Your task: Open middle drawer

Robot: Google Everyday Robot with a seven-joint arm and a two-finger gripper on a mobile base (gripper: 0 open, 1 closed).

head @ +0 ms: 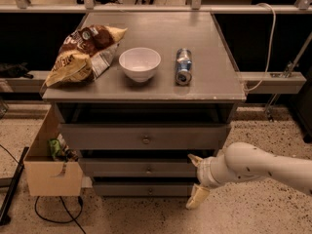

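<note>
The grey cabinet has three drawers. The middle drawer (pixel 131 168) is a long low grey front with a small round knob (pixel 149 169) at its centre, and it sits flush and shut. My gripper (pixel 196 180) is at the right end of that drawer front, to the right of the knob and apart from it. It is open: one pale finger (pixel 195 159) points up-left at the drawer's right end, the other (pixel 197 197) hangs down in front of the bottom drawer (pixel 141 189). It holds nothing.
The top drawer (pixel 145 137) has a bigger knob. On the cabinet top (pixel 204 82) lie a chip bag (pixel 83 54), a white bowl (pixel 140 63) and a can on its side (pixel 183 66). A cardboard box (pixel 48 167) stands at the cabinet's left. Cables lie on the floor at the left.
</note>
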